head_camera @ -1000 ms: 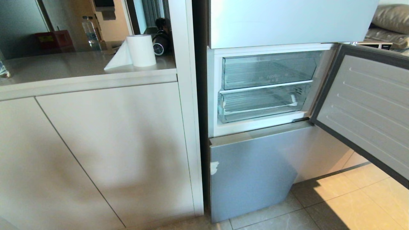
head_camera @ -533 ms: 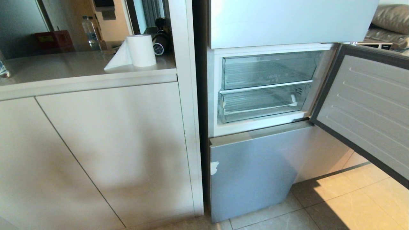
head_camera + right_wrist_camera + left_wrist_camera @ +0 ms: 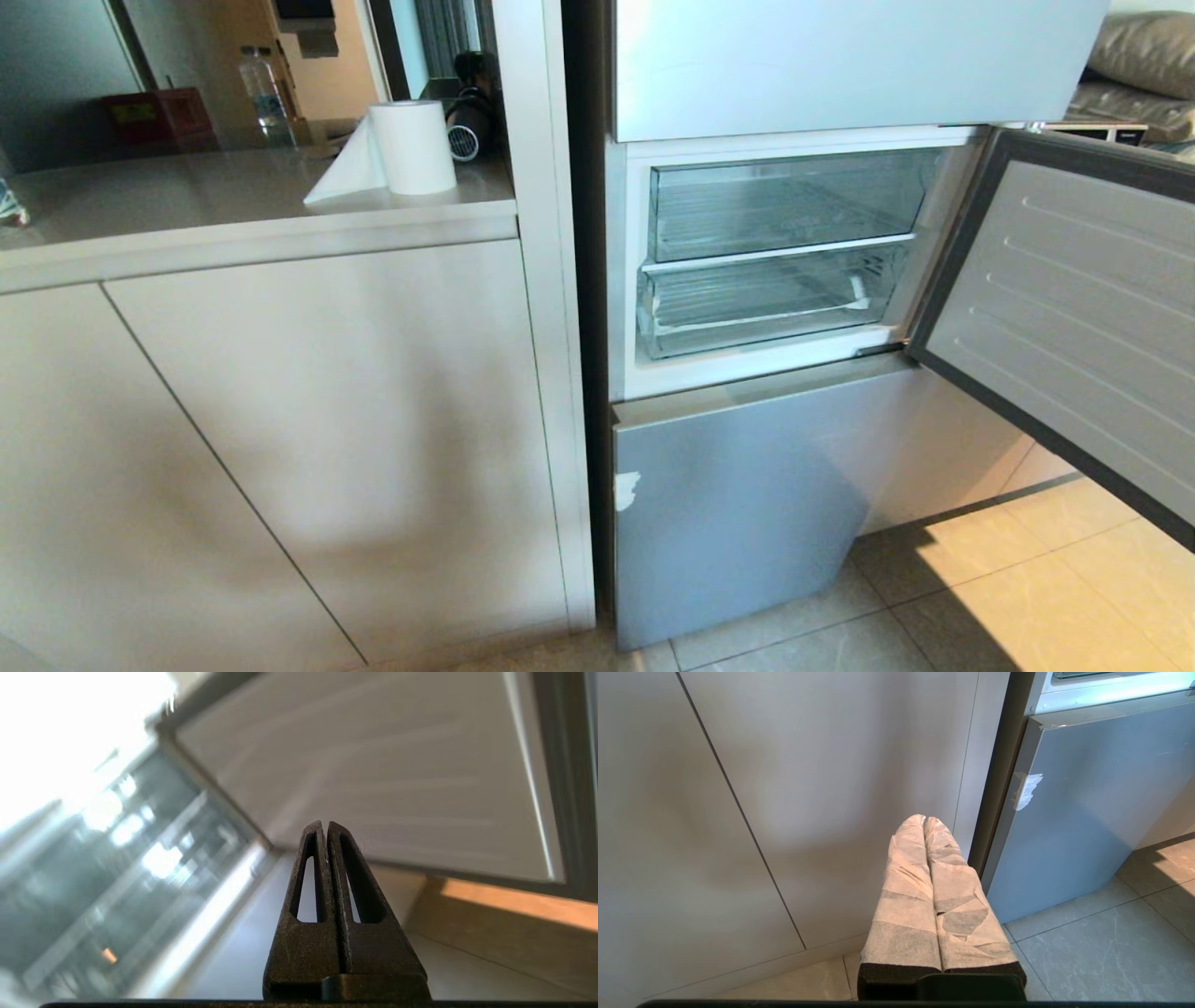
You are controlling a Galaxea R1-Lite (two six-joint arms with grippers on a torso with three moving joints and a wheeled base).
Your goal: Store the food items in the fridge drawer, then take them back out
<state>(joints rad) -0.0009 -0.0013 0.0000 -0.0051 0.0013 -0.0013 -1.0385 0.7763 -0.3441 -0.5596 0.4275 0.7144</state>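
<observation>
The fridge's middle compartment stands open in the head view. The fridge drawer is the lower clear pull-out, pushed in, with a ribbed floor and nothing in it. The food items are out of view. Neither arm shows in the head view. My left gripper, its fingers wrapped in pale tape, is shut on nothing and hangs low before the white cabinet. My right gripper is black and slotted. It is also shut on nothing, pointing towards the corner between the blurred clear compartment and the open door.
An upper clear bin sits above the drawer. The open fridge door swings out at the right. The grey lower fridge door is closed. A paper towel roll and a water bottle stand on the counter.
</observation>
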